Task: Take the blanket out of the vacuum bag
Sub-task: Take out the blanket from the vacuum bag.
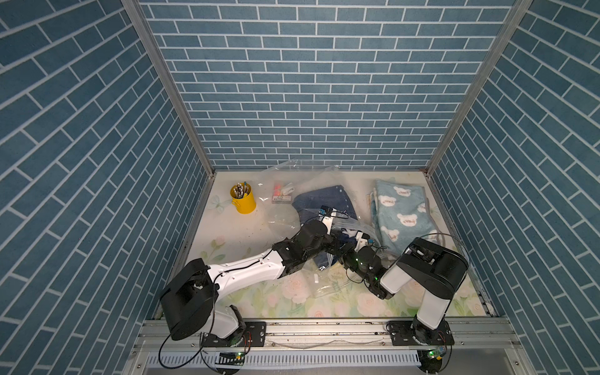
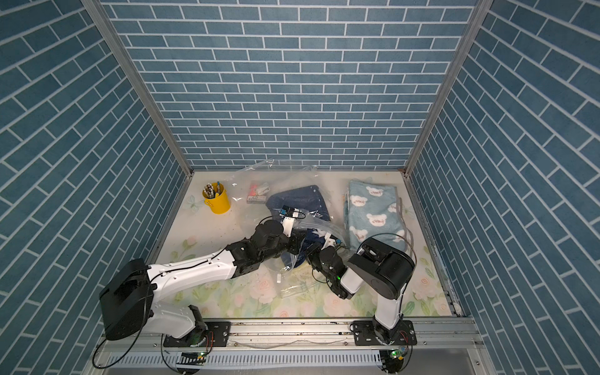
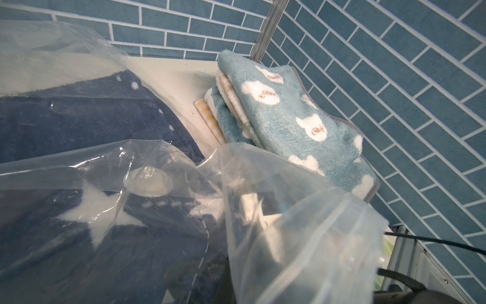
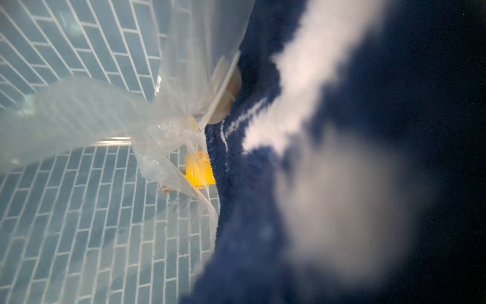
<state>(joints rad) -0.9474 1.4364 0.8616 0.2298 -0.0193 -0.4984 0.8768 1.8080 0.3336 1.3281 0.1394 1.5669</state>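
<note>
Where blanket [image 4: 249, 184] meets vacuum bag [image 3: 289, 237], both jaws are hidden.

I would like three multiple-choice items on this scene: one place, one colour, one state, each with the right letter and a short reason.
1. Where does the yellow pen cup stand?
A. at the back, on the left arm's side
B. at the front, between the arms
C. beside the right arm's base

2. What colour is the blanket in the vacuum bag?
A. red
B. dark blue with a white star
C. green

3. In what state is that blanket?
A. spread on the bare table
B. hung on the wall
C. under the bag's clear plastic

Answers: A, both top views show it there; B, the left wrist view shows navy pile with a white star; C, plastic lies over it in that view.
</note>
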